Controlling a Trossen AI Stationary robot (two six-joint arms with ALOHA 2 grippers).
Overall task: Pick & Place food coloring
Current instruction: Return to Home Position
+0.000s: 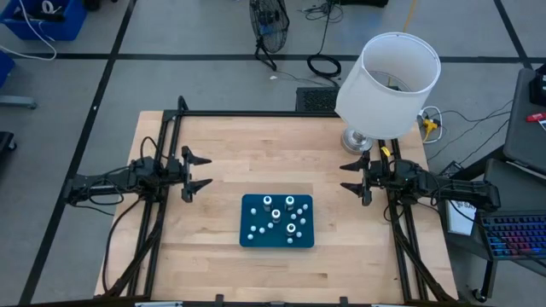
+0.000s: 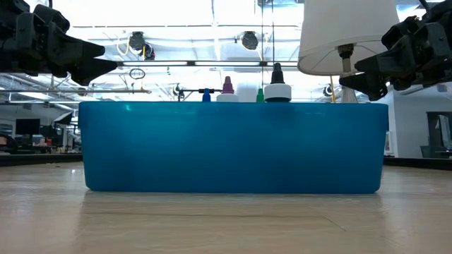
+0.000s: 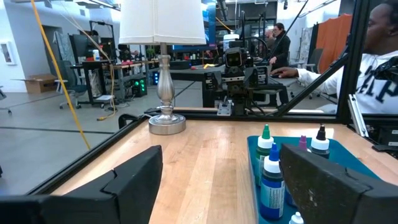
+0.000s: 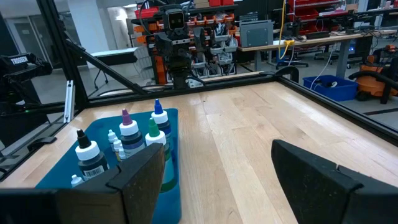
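Bottles (image 1: 267, 202) seen inside blue bin (image 1: 247, 205), none outside; placing judged done. Left gripper (image 1: 207, 170), right gripper (image 1: 344, 177) held empty, fingers spread, at table sides.

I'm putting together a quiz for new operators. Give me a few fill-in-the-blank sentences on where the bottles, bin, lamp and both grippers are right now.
1. The food coloring bottles sit ___ the teal bin.
2. The left gripper and the right gripper flank the bin, holding nothing, both with fingers ___.
3. The white-shaded lamp stands next to the ___ arm.

Missing words: inside; open; right.
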